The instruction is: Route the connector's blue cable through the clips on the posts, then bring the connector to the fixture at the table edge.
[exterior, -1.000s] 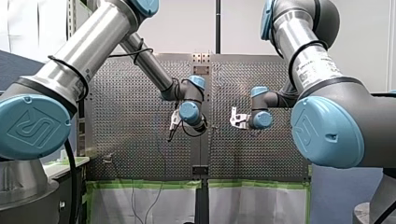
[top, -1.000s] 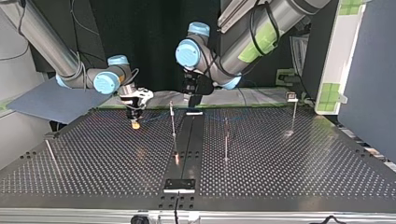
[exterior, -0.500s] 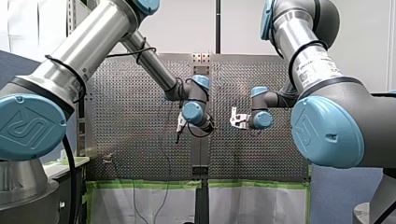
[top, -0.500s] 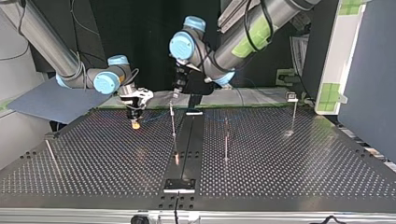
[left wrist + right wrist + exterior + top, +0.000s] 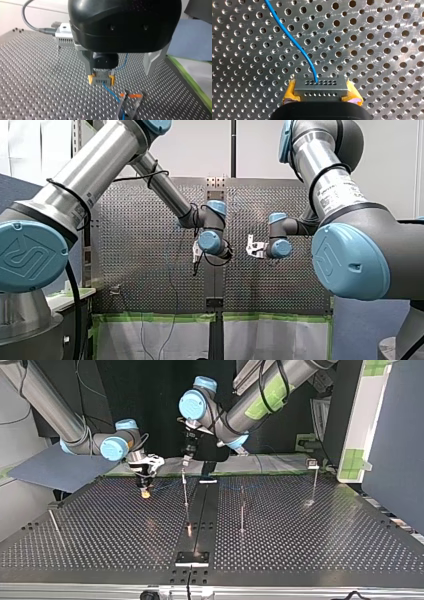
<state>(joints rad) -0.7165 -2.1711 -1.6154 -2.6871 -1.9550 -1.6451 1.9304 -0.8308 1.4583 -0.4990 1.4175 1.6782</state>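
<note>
The connector (image 5: 319, 85), a small grey block, is clamped by its two short flanks between the yellow pads (image 5: 290, 93) of my right gripper (image 5: 320, 94), which is closed on it and held low over the perforated table (image 5: 374, 50). Its face, with rows of small holes, is turned ahead of the gripper. The blue cable (image 5: 289, 37) leaves that face and curves away ahead of the pads and off to one side. In the left wrist view it is seen running on to an orange-tipped clip (image 5: 131, 96) on a post (image 5: 185, 492), just under and ahead of my left gripper (image 5: 118, 73). Whether the cable is seated in the clip cannot be told. The metal fingers (image 5: 86, 62) of my left gripper are spread wide, with nothing held between them. The connector is judged light and rigid, and safely gripped by its flanks as it is now. The cable is judged thin, limp and light, likely to sag and slide rather than keep a shape, and easily strained where it enters the block. It is best taken close beside the clip and pinched gently, so that a short span can be steered in without a pull on the connector.
</note>
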